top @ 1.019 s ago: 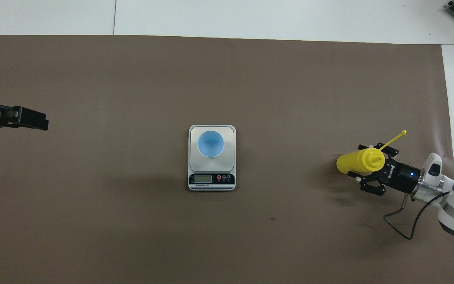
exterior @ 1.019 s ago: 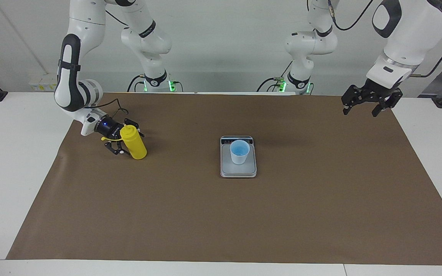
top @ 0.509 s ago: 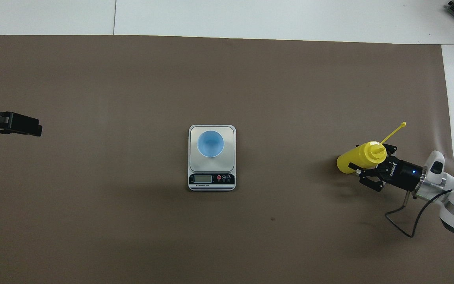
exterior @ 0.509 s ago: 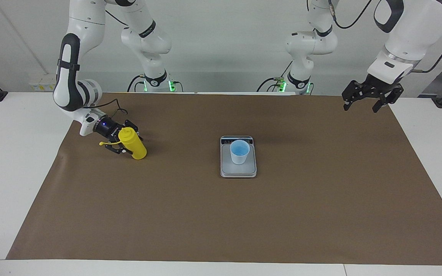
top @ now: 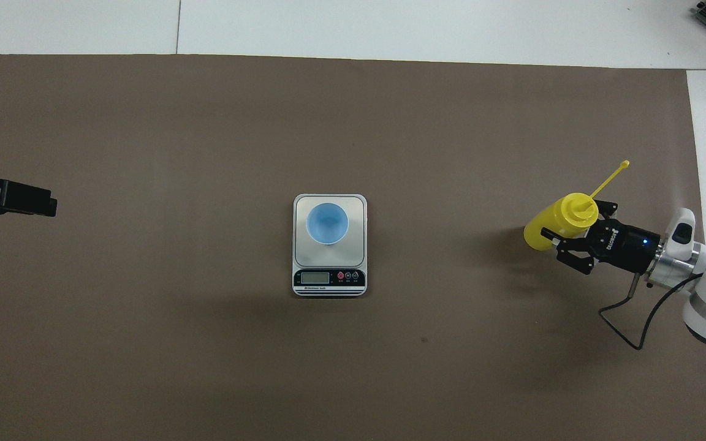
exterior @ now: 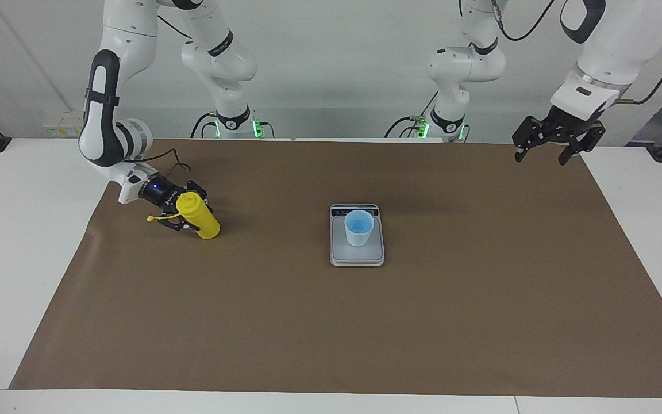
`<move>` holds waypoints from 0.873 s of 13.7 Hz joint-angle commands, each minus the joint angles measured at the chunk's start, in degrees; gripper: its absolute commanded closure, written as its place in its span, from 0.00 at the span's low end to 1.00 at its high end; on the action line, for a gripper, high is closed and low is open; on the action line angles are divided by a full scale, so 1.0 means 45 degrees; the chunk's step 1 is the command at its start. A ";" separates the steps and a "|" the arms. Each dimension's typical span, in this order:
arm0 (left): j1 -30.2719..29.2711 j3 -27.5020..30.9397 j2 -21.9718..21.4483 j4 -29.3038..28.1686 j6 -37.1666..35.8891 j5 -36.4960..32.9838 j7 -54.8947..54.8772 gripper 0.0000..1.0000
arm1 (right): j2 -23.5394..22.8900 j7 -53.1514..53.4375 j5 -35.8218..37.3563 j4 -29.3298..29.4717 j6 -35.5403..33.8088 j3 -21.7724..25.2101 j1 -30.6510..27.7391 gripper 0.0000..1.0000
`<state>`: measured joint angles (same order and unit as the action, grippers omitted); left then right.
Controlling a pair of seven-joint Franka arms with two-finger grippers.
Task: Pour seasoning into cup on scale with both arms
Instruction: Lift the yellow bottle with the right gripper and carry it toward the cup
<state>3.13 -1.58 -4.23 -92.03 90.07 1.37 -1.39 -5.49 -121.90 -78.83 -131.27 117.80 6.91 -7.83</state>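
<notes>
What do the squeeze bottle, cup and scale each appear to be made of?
Squeeze bottle: probably soft plastic, uniformly yellow and matte. Cup: likely thin plastic, light blue, smooth. Scale: grey weighing plate with a silvery rim, metal or metallic-finished plastic; unclear which.

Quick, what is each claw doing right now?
Right gripper: closed on the yellow squeeze bottle, which is just off the brown mat.
Left gripper: open, holding nothing, waiting up in the air over the mat's edge.
</notes>
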 commanded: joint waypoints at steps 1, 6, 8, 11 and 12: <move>-0.0070 -0.0059 -0.0331 -0.0350 -0.0171 -0.0071 0.0290 0.00 | 0.0848 0.1654 0.1031 0.0401 0.1220 -0.0070 0.1208 1.00; -0.0090 -0.0059 -0.0331 -0.0350 -0.0250 -0.0129 0.0212 0.00 | 0.0869 0.2710 0.1229 0.0753 0.4382 -0.0070 0.3980 1.00; -0.0090 -0.0020 -0.0292 -0.0195 -0.0347 -0.0188 0.0174 0.00 | 0.0869 0.3334 0.1598 0.0871 0.5807 -0.0090 0.5094 1.00; -0.0070 -0.0039 -0.0330 -0.0232 -0.0426 -0.0207 0.0173 0.00 | 0.0732 0.5205 0.3272 0.1183 0.7451 -0.0090 0.6638 1.00; -0.0070 -0.0020 -0.0331 -0.0252 -0.0484 -0.0207 0.0173 0.00 | 0.0732 0.6045 0.4208 0.1261 0.7533 -0.0090 0.6913 1.00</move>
<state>3.13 -1.44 -4.39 -92.10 89.08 1.37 -1.10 -1.99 -100.82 -65.75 -127.27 150.15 6.23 21.31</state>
